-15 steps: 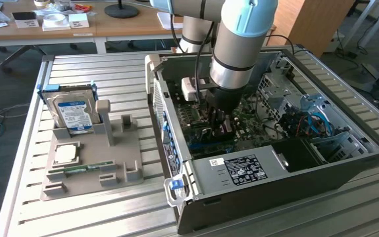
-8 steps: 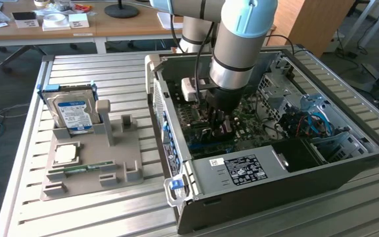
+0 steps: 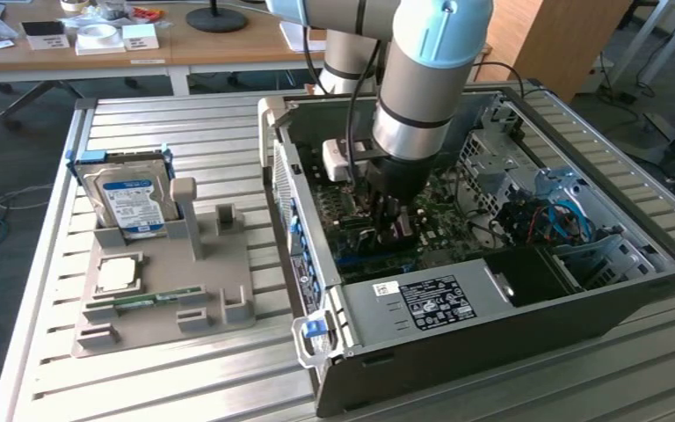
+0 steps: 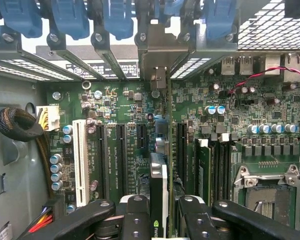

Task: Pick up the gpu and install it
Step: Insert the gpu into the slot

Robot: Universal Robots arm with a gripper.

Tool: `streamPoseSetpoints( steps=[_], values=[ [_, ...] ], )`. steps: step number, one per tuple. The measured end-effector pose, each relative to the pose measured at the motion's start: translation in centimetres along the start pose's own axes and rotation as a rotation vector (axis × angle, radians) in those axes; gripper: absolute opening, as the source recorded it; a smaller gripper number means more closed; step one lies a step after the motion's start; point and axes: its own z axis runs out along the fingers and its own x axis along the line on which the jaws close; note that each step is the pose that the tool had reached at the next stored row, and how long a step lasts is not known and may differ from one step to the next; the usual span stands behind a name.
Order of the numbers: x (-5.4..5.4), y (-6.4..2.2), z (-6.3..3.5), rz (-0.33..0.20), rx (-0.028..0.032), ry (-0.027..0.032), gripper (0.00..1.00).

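The gpu (image 4: 159, 192) appears edge-on in the wrist view, a thin dark card with a green logo near the fingers. My gripper (image 4: 162, 222) is shut on it, with black fingers (image 4: 135, 220) pressing on both sides. The card stands over the black expansion slots of the motherboard (image 4: 120, 105), and its pale metal bracket (image 4: 160, 62) reaches up to the rear slot openings. In the exterior view the gripper (image 3: 392, 215) is deep inside the open computer case (image 3: 467, 352), and the card is a dark shape (image 3: 399, 233) below it.
Blue slot latches (image 4: 115, 17) line the rear of the case. A white slot (image 4: 80, 160), memory sticks (image 4: 205, 170) and the CPU socket (image 4: 267, 185) flank the card. Beside the case, a grey holder (image 3: 162, 290) carries a blue-labelled hard drive (image 3: 133, 202) and a processor (image 3: 119, 274).
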Motion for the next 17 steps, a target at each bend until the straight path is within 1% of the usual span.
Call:
streamPoseSetpoints(
  steps=[17],
  values=[
    [0.01, 0.15, 0.03, 0.000, 0.0002, 0.0002, 0.27]
  ],
)
